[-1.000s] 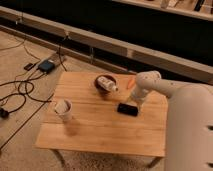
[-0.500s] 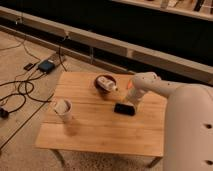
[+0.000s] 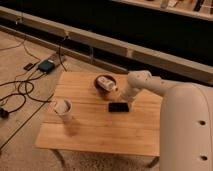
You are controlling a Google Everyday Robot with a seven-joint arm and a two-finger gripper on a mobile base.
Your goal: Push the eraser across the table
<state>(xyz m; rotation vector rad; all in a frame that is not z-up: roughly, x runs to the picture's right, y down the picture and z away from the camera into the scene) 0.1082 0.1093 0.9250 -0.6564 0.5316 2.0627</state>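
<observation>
The eraser (image 3: 118, 107), a small flat black block, lies on the light wooden table (image 3: 95, 132), right of its middle. My white arm reaches in from the right. Its gripper (image 3: 124, 98) is low over the table, right at the eraser's far right edge. I cannot tell whether it touches the eraser.
A dark bowl (image 3: 104, 82) holding a white object sits at the table's far side, just left of my arm. A pale cup (image 3: 63, 110) stands near the left edge. Cables and a small box (image 3: 46, 65) lie on the floor at left. A low ledge runs behind the table.
My arm has swung to the left and the gripper has stayed low behind the eraser. The eraser has slid a little to the left across the table.
</observation>
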